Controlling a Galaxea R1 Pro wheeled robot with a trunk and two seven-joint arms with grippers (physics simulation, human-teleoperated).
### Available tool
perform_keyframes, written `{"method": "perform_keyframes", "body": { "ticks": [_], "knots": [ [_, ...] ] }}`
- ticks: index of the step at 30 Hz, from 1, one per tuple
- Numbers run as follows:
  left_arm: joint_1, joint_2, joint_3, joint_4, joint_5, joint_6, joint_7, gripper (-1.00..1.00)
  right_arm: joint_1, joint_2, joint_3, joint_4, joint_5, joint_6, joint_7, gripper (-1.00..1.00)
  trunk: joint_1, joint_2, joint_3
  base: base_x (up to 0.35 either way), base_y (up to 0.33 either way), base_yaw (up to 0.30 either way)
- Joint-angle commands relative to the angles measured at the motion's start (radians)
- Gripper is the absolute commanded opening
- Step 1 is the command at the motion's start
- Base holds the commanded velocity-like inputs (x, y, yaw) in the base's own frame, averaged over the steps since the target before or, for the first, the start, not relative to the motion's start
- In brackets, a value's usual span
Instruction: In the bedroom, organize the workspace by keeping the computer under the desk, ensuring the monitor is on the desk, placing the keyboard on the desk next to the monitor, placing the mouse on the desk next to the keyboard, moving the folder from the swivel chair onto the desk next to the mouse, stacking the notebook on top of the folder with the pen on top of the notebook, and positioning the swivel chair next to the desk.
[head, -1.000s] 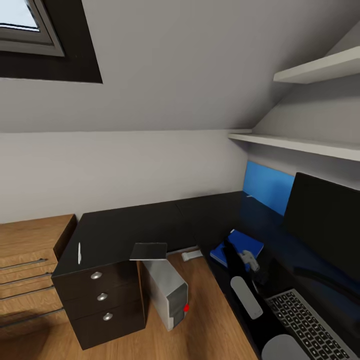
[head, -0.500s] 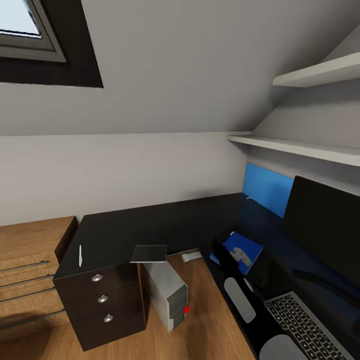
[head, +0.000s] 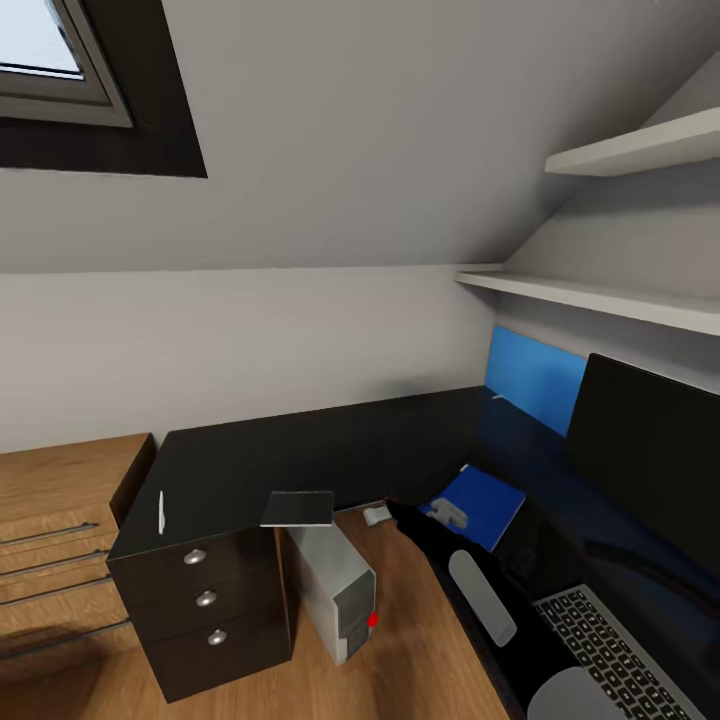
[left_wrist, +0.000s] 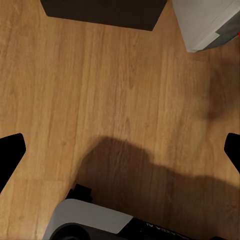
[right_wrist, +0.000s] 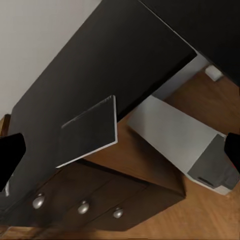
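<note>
Right gripper (right_wrist: 120, 150): jaws gaping wide, holding nothing | left gripper (left_wrist: 120, 150): jaws wide over floor (left_wrist: 100, 100) | notebook (head: 298, 507) overhanging worktop (head: 300, 450) edge above computer (head: 335, 585)

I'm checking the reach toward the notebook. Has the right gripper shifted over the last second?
Yes. In the head view the right gripper has travelled leftward across the folder, toward its edge nearest the notebook.

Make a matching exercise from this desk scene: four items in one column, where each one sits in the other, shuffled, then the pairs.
Items
1. pen
2. notebook
3. folder
4. computer

Places
A. on the floor, under the desk
B. overhanging the desk's front edge
C. on the desktop above the drawers
D. on the desktop near the monitor

Pairs: 1-C, 2-B, 3-D, 4-A
</note>
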Motion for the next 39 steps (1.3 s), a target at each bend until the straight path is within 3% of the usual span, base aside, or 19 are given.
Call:
{"method": "perform_keyframes", "body": {
  "ticks": [1,8,29,39],
  "knots": [
    [0.0,0.001,-0.003,-0.002,0.01,0.002,0.01,1.0,0.0,-0.001,0.002,-0.008,-0.011,0.011,0.004,1.0,0.0,-0.001,-0.001,0.0,0.0,0.0],
    [0.0,0.001,-0.003,-0.002,0.009,0.002,0.01,1.0,0.002,0.001,0.006,-0.031,-0.017,0.04,0.059,1.0,0.0,-0.001,-0.001,0.0,0.0,0.046],
    [0.0,0.003,0.0,-0.002,0.011,-0.002,0.01,1.0,0.003,0.007,0.007,-0.025,-0.019,0.047,0.076,1.0,0.0,-0.001,-0.007,0.003,0.0,0.178],
    [0.0,0.003,0.001,-0.002,0.012,-0.018,0.01,1.0,0.004,0.0,0.004,-0.023,-0.02,0.048,0.16,1.0,0.0,-0.001,-0.007,-0.002,0.005,0.009]
  ]
}}
